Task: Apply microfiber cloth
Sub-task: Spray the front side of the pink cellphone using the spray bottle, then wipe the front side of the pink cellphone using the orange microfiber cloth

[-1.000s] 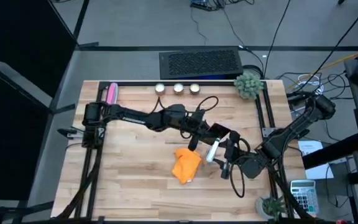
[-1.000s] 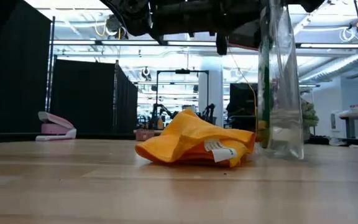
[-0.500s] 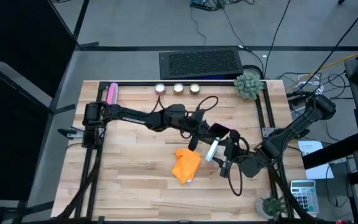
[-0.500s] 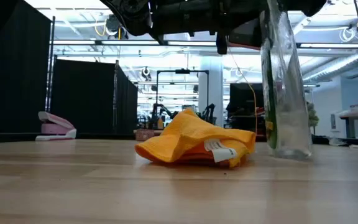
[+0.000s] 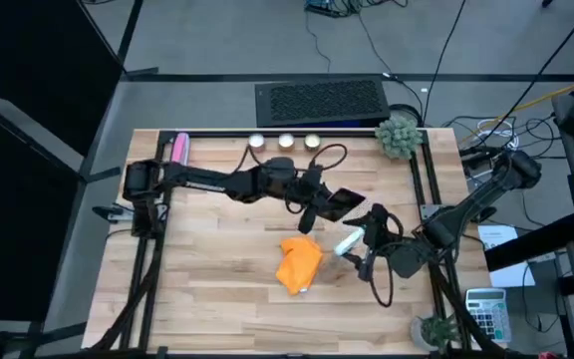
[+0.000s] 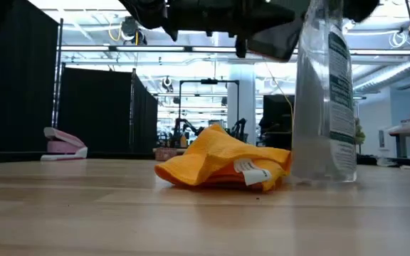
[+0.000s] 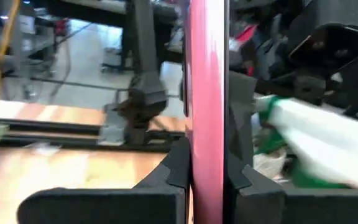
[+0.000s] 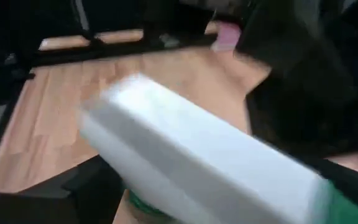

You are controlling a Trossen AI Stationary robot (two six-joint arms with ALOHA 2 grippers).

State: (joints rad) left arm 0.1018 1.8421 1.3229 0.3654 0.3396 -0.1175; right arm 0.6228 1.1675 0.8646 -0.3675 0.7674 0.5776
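The orange microfiber cloth (image 5: 299,264) lies crumpled on the wooden table near its middle, a white tag (image 6: 251,171) showing at its near side. No gripper touches it. Just beyond it, my left gripper (image 5: 314,211) is shut on a dark phone (image 5: 339,202) with a pink-red edge, held above the table. To the cloth's right, my right gripper (image 5: 369,239) is shut on a clear spray bottle (image 6: 324,99) with a white head (image 5: 350,240). The bottle stands upright beside the cloth. My left gripper pinches the phone between its two fingers, one finger on each flat face, with the pink-red edge (image 7: 207,93) running up between them. The phone is lifted clear of the table (image 6: 272,43). My right gripper holds the spray bottle at its top, by the white head (image 8: 185,155) and green collar, coming level from the table's right. The bottle itself hides the place of contact. The bottle stands upright; its base (image 6: 324,178) touches the table.
A pink flat thing (image 5: 178,150) lies at the far left corner. Three small round lights (image 5: 285,142) and a green plant ball (image 5: 399,135) stand along the far edge. Black rails (image 5: 422,175) border the table. Bare wood lies to the cloth's left and near side.
My right gripper has shifted a little toward the table's right edge, and the spray bottle is still upright. My left gripper has drawn back toward the far edge and risen slightly, carrying the phone with it. The cloth has not moved.
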